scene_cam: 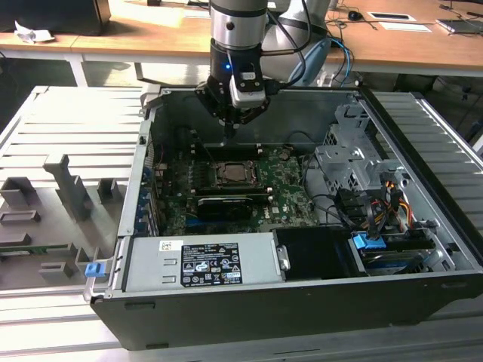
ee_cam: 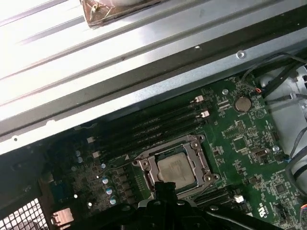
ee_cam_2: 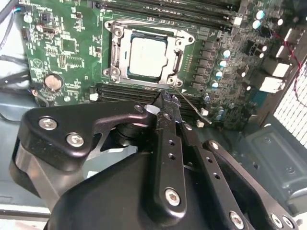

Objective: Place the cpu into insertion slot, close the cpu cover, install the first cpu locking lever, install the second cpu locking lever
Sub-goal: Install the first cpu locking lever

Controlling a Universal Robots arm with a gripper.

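You are holding the tool with its fingertips together and nothing between them, just off one corner of the insertion slot. The cpu is lying flat inside that slot, and the cpu cover is lying down around it, silver frame on all sides.

A thin wire lever is angling away from the same slot corner, right beside the tool's tips. It looks unlatched, though I cannot tell whether the tips are touching it.

The risk, as I judge it, is a slip. The lever is a thin, springy rod, and closed tips pushing on it may be riding off its side. If they do, they are heading for the green motherboard, the memory slots alongside the insertion slot, or the small capacitors near it. A lever springing back could also let the cover lift off the cpu.
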